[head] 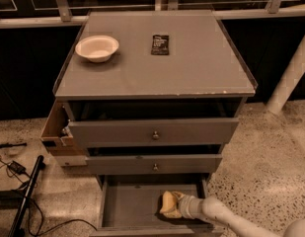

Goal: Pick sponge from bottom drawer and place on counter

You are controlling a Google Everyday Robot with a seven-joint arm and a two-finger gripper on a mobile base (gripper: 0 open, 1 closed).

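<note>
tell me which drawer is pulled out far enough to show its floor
The bottom drawer, the narrow lowest one; the gripper sits inside it at the sponge. The top drawer and middle drawer show only knobbed fronts.

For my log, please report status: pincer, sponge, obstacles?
Pincer in bottom drawer, at sponge. Sponge not yet on counter. Bowl and packet on counter, far side.

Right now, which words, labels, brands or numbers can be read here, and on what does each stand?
Nothing can be read.
Black packet on the counter: pale print, too blurred to read.
Cardboard box at the left: no legible text.
Sponge, bottom drawer, and the gripper at the sponge inside it: no text seen.
</note>
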